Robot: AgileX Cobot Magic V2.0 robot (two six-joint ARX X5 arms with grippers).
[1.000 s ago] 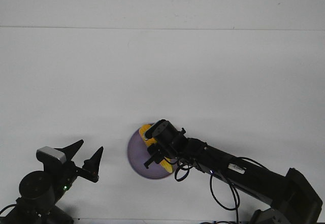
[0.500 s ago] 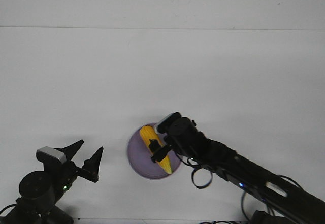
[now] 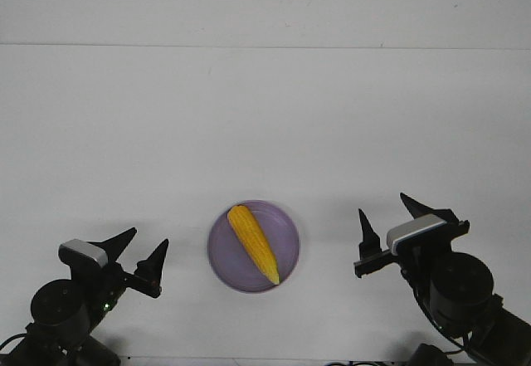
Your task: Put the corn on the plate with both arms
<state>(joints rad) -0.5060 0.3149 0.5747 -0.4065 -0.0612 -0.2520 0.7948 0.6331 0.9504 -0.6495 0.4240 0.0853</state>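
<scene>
The yellow corn (image 3: 253, 243) lies on the lavender plate (image 3: 286, 258), its pale tip pointing toward the near right. The plate sits on the white table near the front middle. My left gripper (image 3: 143, 250) is open and empty at the front left, well clear of the plate. My right gripper (image 3: 386, 217) is open and empty at the front right, apart from the plate. Neither gripper touches the corn.
The white table (image 3: 265, 117) stretches back to a pale wall. Both arm bases stand at the front corners, the left (image 3: 62, 312) and the right (image 3: 456, 287).
My right arm has let go of the corn over the plate and drawn back to the front right. The corn now lies uncovered on the plate. The left arm has not moved.
</scene>
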